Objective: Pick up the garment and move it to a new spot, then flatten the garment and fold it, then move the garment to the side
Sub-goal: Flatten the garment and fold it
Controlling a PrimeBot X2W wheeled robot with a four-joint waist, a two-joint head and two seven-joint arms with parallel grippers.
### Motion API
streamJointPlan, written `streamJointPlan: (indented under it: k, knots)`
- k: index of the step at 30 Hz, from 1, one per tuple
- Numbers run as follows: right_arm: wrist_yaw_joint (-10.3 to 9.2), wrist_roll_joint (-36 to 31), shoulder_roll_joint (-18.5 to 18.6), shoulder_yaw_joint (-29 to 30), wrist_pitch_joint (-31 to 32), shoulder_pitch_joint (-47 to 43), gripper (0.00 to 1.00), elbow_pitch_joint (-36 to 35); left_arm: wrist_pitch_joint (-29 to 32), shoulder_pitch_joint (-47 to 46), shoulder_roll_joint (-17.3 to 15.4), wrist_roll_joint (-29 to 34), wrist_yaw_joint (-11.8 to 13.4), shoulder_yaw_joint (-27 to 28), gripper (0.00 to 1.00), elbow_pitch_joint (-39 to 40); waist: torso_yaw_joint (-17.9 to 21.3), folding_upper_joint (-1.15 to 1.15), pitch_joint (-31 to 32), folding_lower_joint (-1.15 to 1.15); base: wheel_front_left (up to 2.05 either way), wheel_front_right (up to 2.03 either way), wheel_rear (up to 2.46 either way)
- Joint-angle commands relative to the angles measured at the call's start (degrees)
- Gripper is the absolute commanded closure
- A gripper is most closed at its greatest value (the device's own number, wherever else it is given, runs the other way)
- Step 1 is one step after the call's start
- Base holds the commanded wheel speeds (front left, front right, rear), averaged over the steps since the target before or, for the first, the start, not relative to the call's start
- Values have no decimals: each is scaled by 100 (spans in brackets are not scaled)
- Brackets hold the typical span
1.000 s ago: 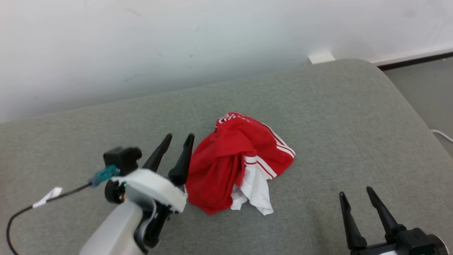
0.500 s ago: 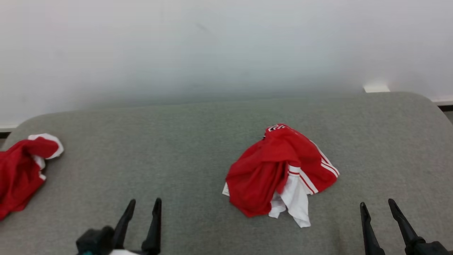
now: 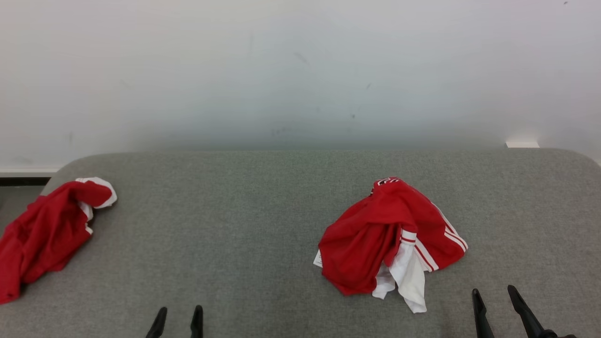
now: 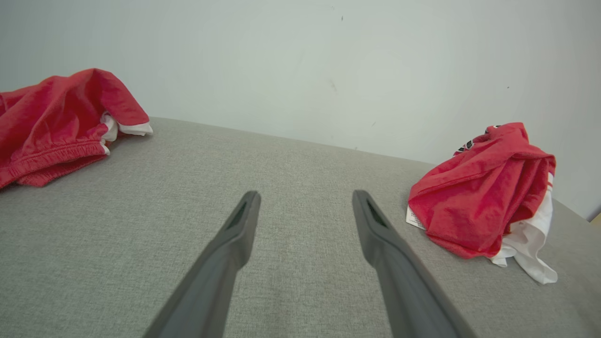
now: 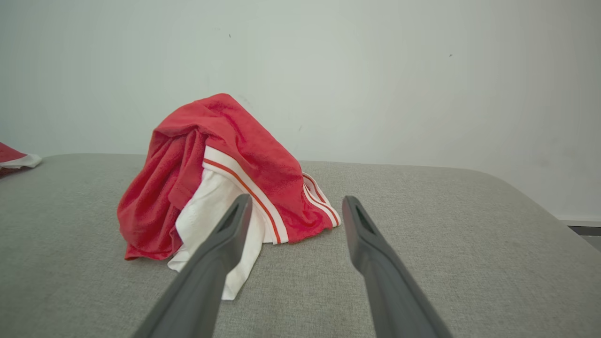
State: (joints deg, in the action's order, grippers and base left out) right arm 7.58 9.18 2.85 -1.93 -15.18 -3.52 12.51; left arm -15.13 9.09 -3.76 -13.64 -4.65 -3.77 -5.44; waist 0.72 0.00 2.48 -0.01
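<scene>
- Crumpled red-and-white cloth garment (image 3: 389, 234): soft, matt, creased knit.
- Grey fabric-covered table (image 3: 244, 225): coarse matt weave.
- Dark grey fingers (image 5: 220, 253) of the right end effector (image 5: 296, 199): smooth, matt, plastic look.
- White wall (image 3: 281, 70): smooth, matt, faintly scuffed.

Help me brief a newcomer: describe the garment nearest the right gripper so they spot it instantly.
On the grey padded surface below the white wall, look at its right half, ahead of the right gripper. The garment there is a red heap; unlike the second garment at the left edge, it shows white stripes and a white flap spilling out.
</scene>
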Motion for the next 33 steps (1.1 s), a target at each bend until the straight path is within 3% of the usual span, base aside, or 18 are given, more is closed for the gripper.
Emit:
streamJointPlan:
  k: [1,17,26,33]
  knots:
    - [-16,38,8,1,5,-52,0,15,-2,70,22,117,-38,47,0,6,0,0,-4,1,0,0,0]
    - [-16,17,8,-112,5,107,0,97,-4,-199,80,198,-234,72,0,25,348,0,-104,1,0,0,0]
    - [-16,-39,8,-292,5,371,0,-21,-3,-1352,27,476,-288,-983,0,-460,1006,0,-429,1,0,0,0]
    - [-16,48,9,-378,4,552,0,-120,-3,-2094,-119,299,-285,-1891,0,-1143,1515,0,-876,1,0,0,0]
